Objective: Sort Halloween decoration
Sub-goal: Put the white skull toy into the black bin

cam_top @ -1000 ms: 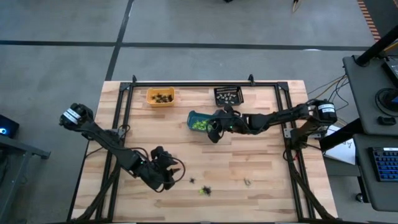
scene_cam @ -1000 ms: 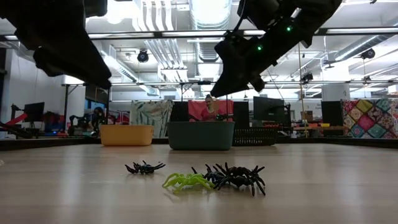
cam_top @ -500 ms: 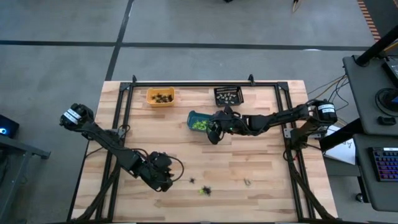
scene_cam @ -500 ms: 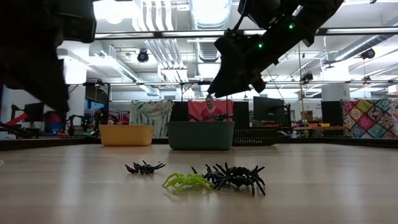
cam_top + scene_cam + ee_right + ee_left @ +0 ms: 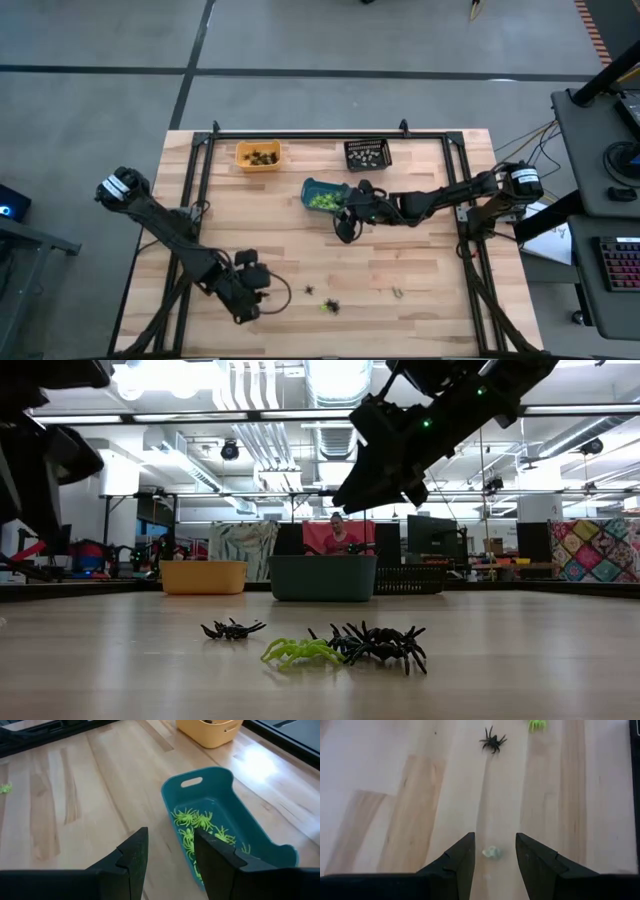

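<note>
The left gripper [image 5: 247, 300] is hanging low over the front-left part of the table [image 5: 420, 250], its fingers [image 5: 462, 860] standing apart with nothing gripped, and a small pale trinket [image 5: 491, 852] is lying on the wood right in the gap between them. Beyond it, at roughly twelve o'clock in the left wrist view, a black spider [image 5: 492, 741] is sitting on the boards, with a lime green spider [image 5: 537, 724] just off at one o'clock. In the low view that green one [image 5: 300, 651] is touching a second, larger black spider [image 5: 378, 643]. Another pale piece [image 5: 397, 293] is resting well off toward three o'clock along the front of the table. The right gripper [image 5: 345, 222] is hovering just beside the teal bin [image 5: 311, 188], at about five o'clock from it, fingers [image 5: 127, 855] parted and carrying nothing. Green spiders [image 5: 200, 827] are piling up inside that bin. The orange bin [image 5: 257, 155] and the black bin [image 5: 366, 153] are sitting at the back edge, each holding trinkets.
</note>
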Tool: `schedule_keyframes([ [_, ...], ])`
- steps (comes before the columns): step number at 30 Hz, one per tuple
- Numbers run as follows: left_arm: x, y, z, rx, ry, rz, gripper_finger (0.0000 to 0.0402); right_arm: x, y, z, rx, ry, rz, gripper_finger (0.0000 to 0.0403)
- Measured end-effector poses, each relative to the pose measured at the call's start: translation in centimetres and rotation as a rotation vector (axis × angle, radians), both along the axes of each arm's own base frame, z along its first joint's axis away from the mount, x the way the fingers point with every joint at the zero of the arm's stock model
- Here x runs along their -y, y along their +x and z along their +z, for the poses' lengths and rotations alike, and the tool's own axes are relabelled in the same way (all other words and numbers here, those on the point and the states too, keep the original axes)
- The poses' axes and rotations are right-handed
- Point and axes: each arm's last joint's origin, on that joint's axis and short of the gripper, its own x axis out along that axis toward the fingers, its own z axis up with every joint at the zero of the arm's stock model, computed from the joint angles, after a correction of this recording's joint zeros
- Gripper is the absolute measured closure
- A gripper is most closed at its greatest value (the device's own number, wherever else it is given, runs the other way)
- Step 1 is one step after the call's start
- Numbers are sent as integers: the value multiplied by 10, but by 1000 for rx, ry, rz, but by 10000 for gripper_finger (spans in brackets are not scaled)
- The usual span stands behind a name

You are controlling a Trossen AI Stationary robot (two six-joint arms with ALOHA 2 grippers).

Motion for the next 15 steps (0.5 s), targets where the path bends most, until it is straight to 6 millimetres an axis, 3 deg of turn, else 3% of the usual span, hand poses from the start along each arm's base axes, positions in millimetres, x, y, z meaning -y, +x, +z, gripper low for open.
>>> schedule_keyframes([
  [9, 13, -7, 0, 38, 7, -42, 271, -2, 0, 0, 0, 0, 6, 255],
  [15, 20, -5, -21, 4, 75, -42, 236, -2, 0, 0, 0, 0, 6, 255],
])
